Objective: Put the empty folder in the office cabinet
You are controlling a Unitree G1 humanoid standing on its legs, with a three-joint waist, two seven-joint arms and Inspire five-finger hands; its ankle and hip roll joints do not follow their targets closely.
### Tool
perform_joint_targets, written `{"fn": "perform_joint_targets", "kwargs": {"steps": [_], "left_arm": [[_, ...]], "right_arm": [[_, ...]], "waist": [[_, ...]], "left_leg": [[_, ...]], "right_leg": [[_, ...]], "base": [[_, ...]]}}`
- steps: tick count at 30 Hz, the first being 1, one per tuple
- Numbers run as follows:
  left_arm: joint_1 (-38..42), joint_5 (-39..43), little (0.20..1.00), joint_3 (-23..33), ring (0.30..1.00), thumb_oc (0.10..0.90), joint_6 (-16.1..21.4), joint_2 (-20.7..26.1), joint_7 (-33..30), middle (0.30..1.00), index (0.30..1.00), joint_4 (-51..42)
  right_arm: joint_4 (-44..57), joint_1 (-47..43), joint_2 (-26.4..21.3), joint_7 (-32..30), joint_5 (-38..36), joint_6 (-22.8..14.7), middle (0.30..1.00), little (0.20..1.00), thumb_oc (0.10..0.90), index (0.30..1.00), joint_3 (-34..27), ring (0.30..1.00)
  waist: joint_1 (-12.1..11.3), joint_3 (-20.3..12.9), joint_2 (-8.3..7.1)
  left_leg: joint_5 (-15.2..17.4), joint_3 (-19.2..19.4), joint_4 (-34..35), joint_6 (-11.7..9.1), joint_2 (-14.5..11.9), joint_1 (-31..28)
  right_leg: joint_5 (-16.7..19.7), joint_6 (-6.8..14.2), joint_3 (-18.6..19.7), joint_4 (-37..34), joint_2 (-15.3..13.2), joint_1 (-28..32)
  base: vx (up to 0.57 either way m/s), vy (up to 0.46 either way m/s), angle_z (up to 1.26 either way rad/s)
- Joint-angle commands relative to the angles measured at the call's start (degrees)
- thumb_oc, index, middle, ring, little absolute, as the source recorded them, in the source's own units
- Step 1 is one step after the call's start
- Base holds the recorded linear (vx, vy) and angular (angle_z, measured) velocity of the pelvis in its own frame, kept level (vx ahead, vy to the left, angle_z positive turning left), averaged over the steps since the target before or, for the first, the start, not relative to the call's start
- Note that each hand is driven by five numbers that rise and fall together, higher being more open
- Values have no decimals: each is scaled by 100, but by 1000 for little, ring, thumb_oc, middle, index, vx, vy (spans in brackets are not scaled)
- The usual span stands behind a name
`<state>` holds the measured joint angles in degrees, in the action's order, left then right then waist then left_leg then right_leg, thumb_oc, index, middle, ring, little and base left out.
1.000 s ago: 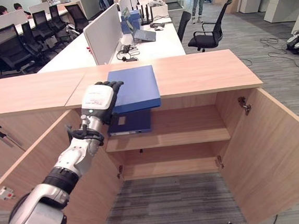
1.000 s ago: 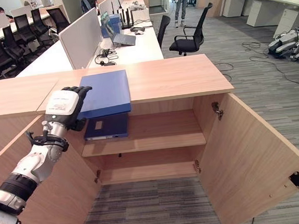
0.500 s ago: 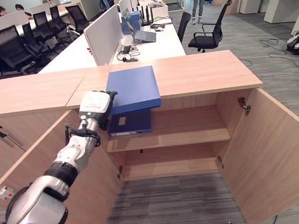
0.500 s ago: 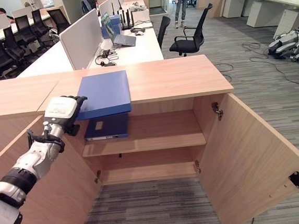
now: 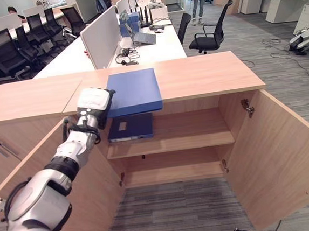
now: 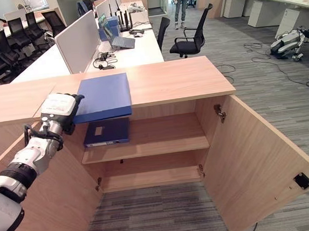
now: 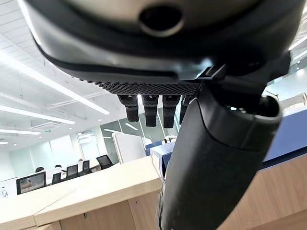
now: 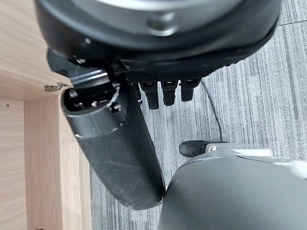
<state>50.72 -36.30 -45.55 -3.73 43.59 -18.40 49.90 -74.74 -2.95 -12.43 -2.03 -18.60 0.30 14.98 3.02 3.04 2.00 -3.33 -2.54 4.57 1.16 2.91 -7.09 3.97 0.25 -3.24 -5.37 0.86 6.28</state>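
A blue folder (image 5: 135,91) lies flat on the office cabinet's wooden top (image 5: 210,73), its near edge jutting over the front. My left hand (image 5: 94,102) is at the folder's left edge, level with the top. In the left wrist view its fingers (image 7: 146,110) are straight and the thumb (image 7: 216,158) stands out in front of the blue folder (image 7: 288,136). A second blue folder (image 5: 129,127) lies on the cabinet's upper shelf (image 5: 194,136), directly below. My right hand (image 8: 163,93) hangs over the grey carpet with its fingers straight and nothing in it.
Both cabinet doors stand wide open, the right one (image 5: 288,158) and the left one (image 5: 96,191) under my arm. The lower shelf (image 5: 176,173) is bare. Office desks with a partition (image 5: 101,36) lie behind the cabinet, and a black chair (image 5: 212,29) stands at the back right.
My left hand has drawn back to the left, from over the folder's near left corner to beside its left edge. The folder has stayed in place; the camera has shifted a little.
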Motion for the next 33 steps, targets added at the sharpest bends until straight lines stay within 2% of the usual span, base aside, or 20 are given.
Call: {"fn": "perform_joint_targets", "kwargs": {"steps": [1,23,25,26,27,28,30,31,33], "left_arm": [[1559,44,900,71,900,800,-203,95,-492,900,900,620],[594,434,900,685,900,800,-77,-444,-361,900,900,170],[569,471,782,697,782,722,-70,-487,-362,782,782,178],[553,479,672,701,672,648,-68,-501,-364,672,672,187],[542,487,651,697,651,634,-65,-510,-359,651,651,182],[531,491,596,701,596,598,-67,-521,-360,596,596,188],[514,486,566,705,566,577,-73,-541,-357,566,566,222],[485,506,498,723,498,532,-94,-572,-354,498,498,318],[486,542,300,750,300,400,-134,-643,-371,300,300,581]], "right_arm": [[-330,-63,-160,-72,-125,-111,900,900,800,900,218,900],[-508,26,-152,-172,133,21,900,900,800,900,14,900],[-510,34,-157,-181,150,29,900,900,800,900,5,900],[-511,43,-156,-185,150,31,900,900,800,900,-4,900],[-509,49,-155,-184,149,34,900,900,800,900,-8,900],[-506,51,-154,-181,148,35,900,900,800,900,-13,900],[-506,57,-152,-180,141,32,900,900,800,900,-16,900],[-504,59,-154,-184,133,31,900,900,800,900,-22,900],[-503,61,-149,-182,131,27,900,900,800,900,-11,900]], "waist": [[21,-356,-33],[48,-365,-34],[60,-373,-31],[65,-377,-29],[69,-377,-25],[73,-384,-22],[76,-388,-18],[84,-390,-18],[102,-390,-17]], "left_leg": [[618,-161,43,-171,53,32],[642,-189,43,-169,49,-3],[641,-179,43,-171,49,1],[641,-173,43,-170,47,2],[642,-164,43,-171,48,2],[642,-159,43,-170,47,-1],[642,-158,43,-169,46,-2],[642,-152,43,-169,43,-4],[639,-135,43,-170,42,-7]], "right_leg": [[-393,750,-76,37,-248,311],[-430,727,-119,37,-248,324],[-429,727,-114,37,-248,320],[-430,728,-110,37,-248,321],[-430,730,-107,37,-249,320],[-428,731,-103,37,-250,319],[-430,728,-102,37,-248,317],[-427,723,-91,37,-247,313],[-421,721,-72,37,-243,311]], "base": [[8,5,-3],[0,0,0],[0,0,0],[0,0,0],[0,0,0],[0,0,0],[0,0,0],[0,0,0],[-6,0,-2]]}}
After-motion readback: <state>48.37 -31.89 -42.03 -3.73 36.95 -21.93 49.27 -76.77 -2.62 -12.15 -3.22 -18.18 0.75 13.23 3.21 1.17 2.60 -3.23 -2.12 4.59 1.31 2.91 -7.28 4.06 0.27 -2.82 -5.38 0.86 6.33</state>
